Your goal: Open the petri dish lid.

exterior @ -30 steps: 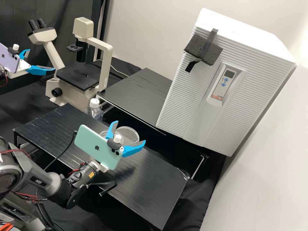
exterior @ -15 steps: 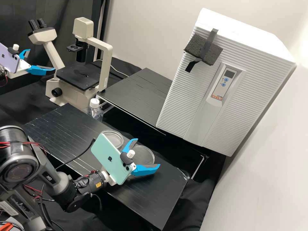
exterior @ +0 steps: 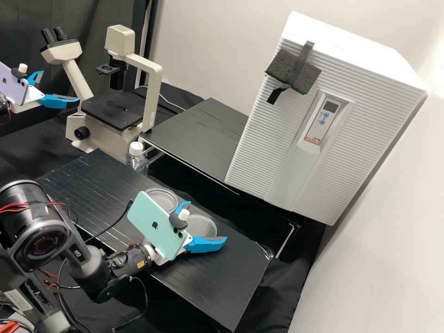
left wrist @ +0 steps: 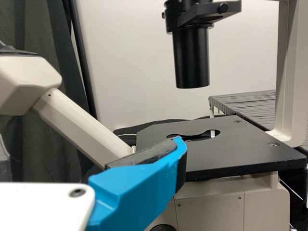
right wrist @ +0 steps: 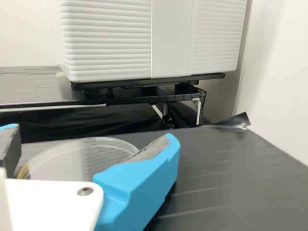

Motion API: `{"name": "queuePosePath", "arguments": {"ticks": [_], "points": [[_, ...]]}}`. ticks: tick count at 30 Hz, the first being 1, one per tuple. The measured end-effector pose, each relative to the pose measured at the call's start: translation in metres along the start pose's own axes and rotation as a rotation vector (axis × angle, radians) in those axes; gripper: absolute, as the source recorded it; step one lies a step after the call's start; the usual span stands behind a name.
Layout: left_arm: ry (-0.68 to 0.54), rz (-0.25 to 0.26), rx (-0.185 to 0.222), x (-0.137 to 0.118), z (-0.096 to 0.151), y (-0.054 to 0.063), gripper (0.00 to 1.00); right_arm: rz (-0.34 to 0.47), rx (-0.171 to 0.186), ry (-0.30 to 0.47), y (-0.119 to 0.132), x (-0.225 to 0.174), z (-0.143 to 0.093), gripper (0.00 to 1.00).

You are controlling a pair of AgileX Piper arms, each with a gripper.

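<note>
dish (exterior: 200,227) lies on the black stand (exterior: 222,282), between the right gripper (exterior: 207,220)'s two fingers, which stand apart; whether either touches it, can't tell. second dish (exterior: 160,200) sits near the first on the same stand, capped bottle (exterior: 137,159) by the edge. left gripper (exterior: 60,86) is at the microscope (exterior: 150,92), fingers spread, nothing between them.
</note>
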State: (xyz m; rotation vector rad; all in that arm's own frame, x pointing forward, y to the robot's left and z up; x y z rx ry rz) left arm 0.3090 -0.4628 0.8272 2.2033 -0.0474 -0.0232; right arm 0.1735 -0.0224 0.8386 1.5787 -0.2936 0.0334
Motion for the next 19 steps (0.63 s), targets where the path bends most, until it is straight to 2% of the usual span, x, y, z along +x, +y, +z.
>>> {"name": "queuePosePath", "arguments": {"ticks": [6,9,14,19], "points": [[0.0,0.0,0.0,0.0,0.0,0.0,1.0,0.004,0.002,-0.004,0.0,0.0,0.0,1.0],[0.0,0.0,0.0,0.0,0.0,0.0,1.0,0.023,0.021,-0.02,0.0,0.0,0.0,1.0],[0.0,0.0,0.0,0.0,0.0,0.0,1.0,0.137,0.107,-0.093,0.008,-0.003,0.002,1.0],[0.0,0.0,0.0,0.0,0.0,0.0,1.0,0.176,0.222,-0.062,0.02,-0.005,0.005,1.0]]}}
